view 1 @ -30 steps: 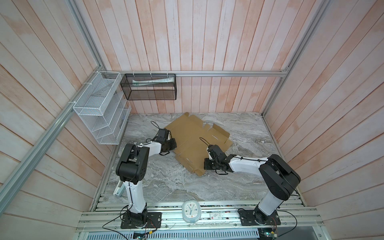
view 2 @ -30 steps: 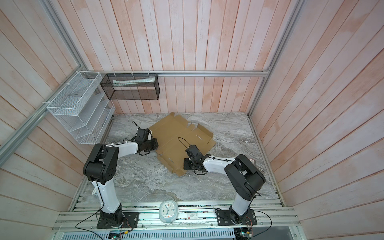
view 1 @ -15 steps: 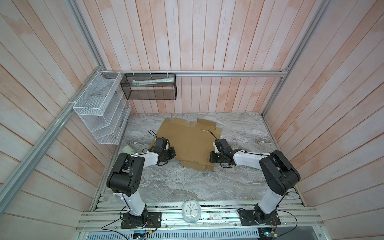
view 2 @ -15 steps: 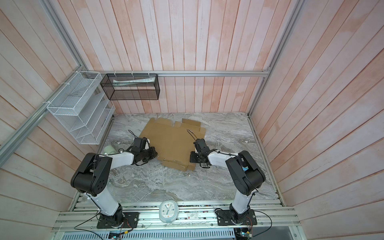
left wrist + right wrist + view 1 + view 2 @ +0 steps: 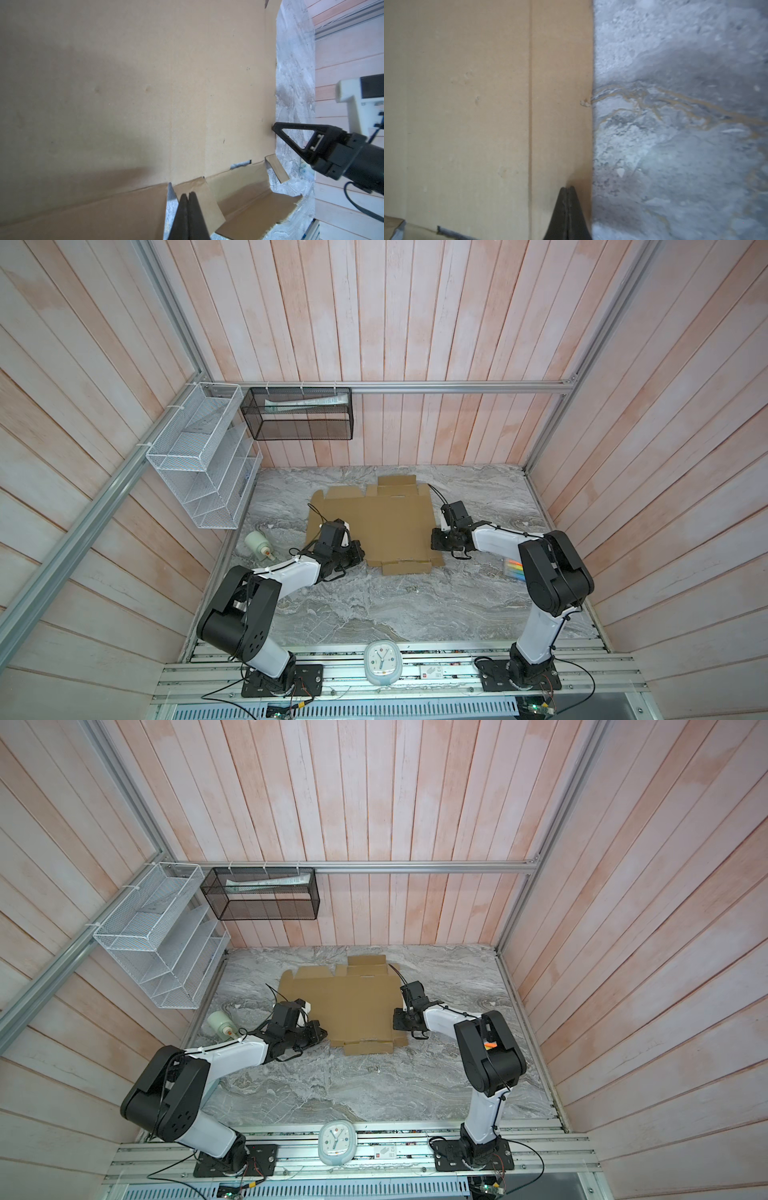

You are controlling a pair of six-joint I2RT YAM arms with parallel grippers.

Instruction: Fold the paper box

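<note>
The paper box (image 5: 374,526) is an unfolded sheet of plain brown cardboard lying flat on the grey marbled surface (image 5: 395,614), toward the rear middle in both top views. Its flaps and tabs are spread outward. In the left wrist view, the flaps along one edge are creased and stand slightly raised.

The left end effector (image 5: 358,556) sits low at the sheet's near edge, a little left of its middle. Its jaws are pressed together with nothing visible between them, and its tip is over a small flap (image 5: 195,193).

The right end effector (image 5: 433,540) sits low at the sheet's right edge. Its jaws are likewise closed on nothing visible. The right wrist view shows the tip over the narrow strip between a crease and that edge.

A white wire rack (image 5: 199,472) hangs on the left wall and a black mesh basket (image 5: 299,414) on the rear wall. A small clock (image 5: 382,662) lies on the front rail between the two arm bases.
</note>
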